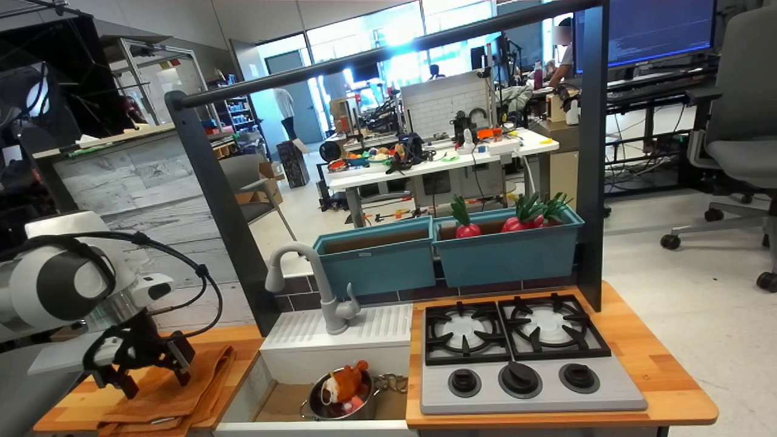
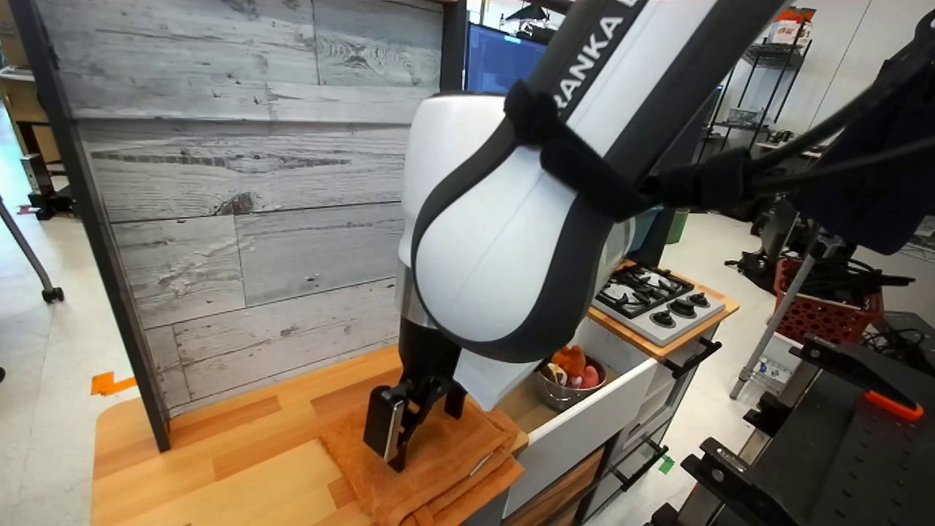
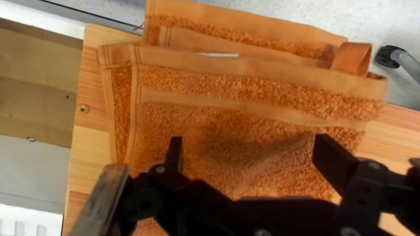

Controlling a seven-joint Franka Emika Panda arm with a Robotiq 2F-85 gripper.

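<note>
The gripper [image 3: 250, 144] stands released, its jaws spread wide, just over a folded orange terry towel [image 3: 242, 114]; whether the two touch cannot be told. The towel lies on the wooden countertop [image 2: 248, 456], near the edge beside the white sink [image 1: 291, 364], and laps past the front edge. A metal pot [image 2: 562, 398] holding orange and pink items [image 1: 348, 382] sits in the sink.

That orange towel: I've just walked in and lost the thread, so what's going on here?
A robot arm has its open claw over a folded orange towel on the wooden counter. The jaws stand wide apart, with nothing gripped; whether they touch the towel is hard to tell. Nearby, a metal pot with colourful items in it stands in the sink basin.
</note>
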